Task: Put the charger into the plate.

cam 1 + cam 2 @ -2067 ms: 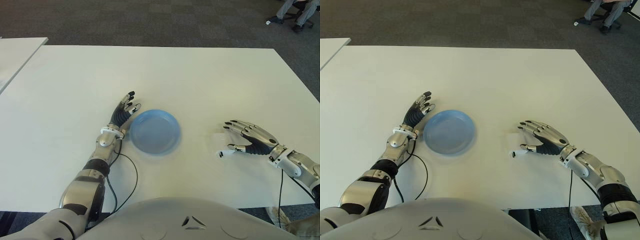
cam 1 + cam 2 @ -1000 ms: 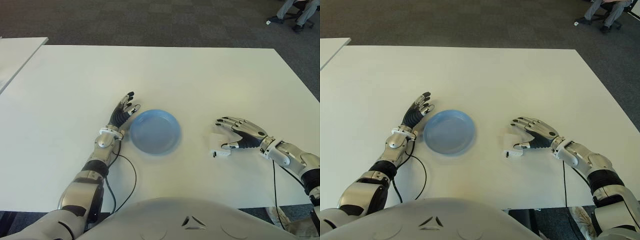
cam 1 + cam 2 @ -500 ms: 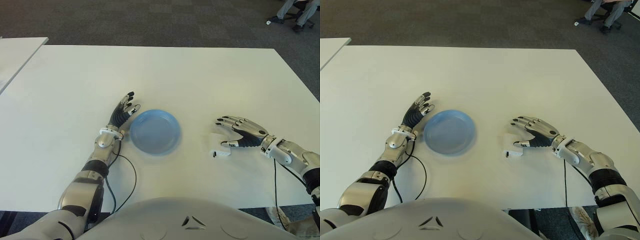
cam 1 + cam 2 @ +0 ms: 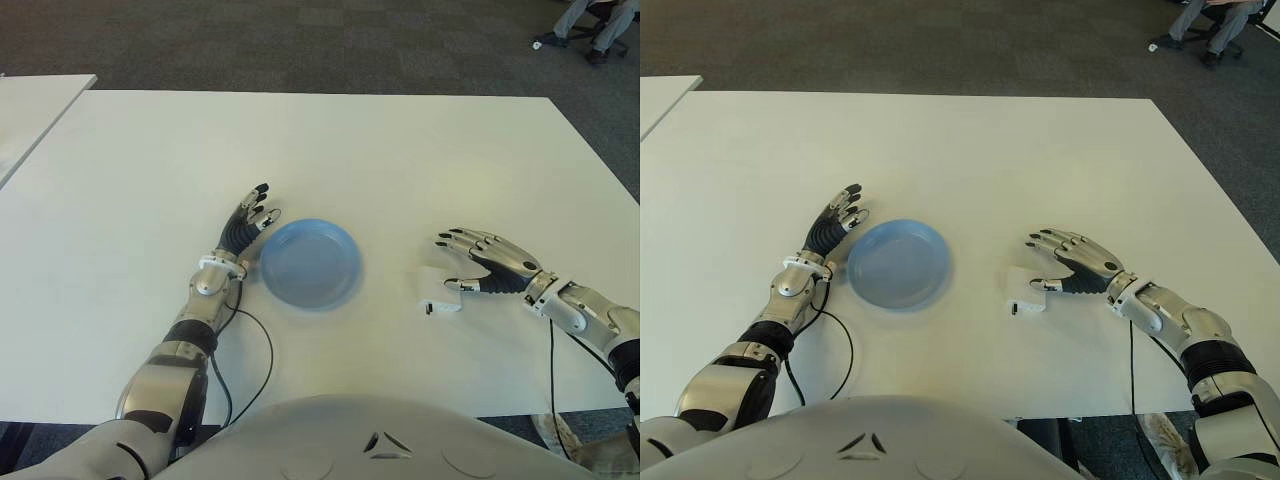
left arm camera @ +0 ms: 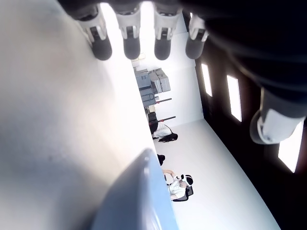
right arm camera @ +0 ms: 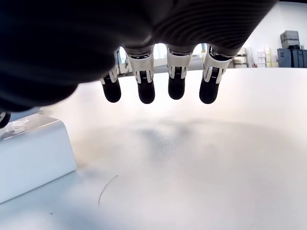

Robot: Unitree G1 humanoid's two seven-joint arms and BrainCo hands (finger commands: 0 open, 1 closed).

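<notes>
White charger [image 4: 1025, 291] sits on our table [image 4: 970, 160] just left of our right hand [image 4: 1080, 268], fingers spread, gripping nothing. Left hand [image 4: 243, 228], relaxed too, flanks the blue plate [image 4: 310, 263].

White table [image 4: 380, 150] on dark carpet [image 4: 300, 40]; perhaps a chair [image 4: 600, 30] far right.

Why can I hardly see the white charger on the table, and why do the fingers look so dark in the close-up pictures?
In the right eye view the charger is white on the white table, so only a small black spot and its faint shadowed edge mark it. In the right wrist view the right hand is backlit by the bright room, and its fingers darken. The left wrist view is the same: dark left hand, glaring ceiling lights.
</notes>
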